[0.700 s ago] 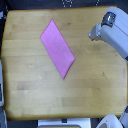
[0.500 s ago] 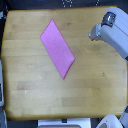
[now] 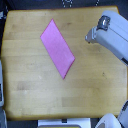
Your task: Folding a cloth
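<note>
The pink-magenta cloth (image 3: 57, 48) lies flat on the wooden tabletop (image 3: 35, 90), a slanted four-sided shape running from upper left to a point at lower right. The grey-white arm comes in from the exterior view's right, and its gripper end (image 3: 91, 36) hangs above the table's right part, well apart from the cloth. The fingers are too blurred to tell whether they are open or shut. Nothing shows in them.
The table's edges show on all sides. A white object (image 3: 64, 123) sits at the near edge, and another rounded white part (image 3: 111, 121) at the lower right corner. Dark floor borders the exterior view's left.
</note>
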Motion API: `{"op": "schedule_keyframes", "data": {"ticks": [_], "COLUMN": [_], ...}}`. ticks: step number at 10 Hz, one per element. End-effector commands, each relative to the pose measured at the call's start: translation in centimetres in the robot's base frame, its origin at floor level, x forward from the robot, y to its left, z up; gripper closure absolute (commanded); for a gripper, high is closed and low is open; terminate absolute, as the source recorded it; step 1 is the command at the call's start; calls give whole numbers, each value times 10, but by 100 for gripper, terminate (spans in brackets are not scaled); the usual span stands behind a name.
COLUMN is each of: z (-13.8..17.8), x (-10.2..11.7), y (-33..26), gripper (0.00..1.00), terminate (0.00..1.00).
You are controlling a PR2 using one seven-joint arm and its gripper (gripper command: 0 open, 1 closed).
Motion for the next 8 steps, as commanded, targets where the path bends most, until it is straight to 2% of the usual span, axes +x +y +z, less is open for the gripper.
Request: {"op": "schedule_keyframes", "data": {"ticks": [1, 5, 8], "z": [-42, -63, -86], "x": [-48, -77, -93], "y": [96, 160, 177], "gripper": [0, 0, 0], "terminate": [0, 0, 0]}}
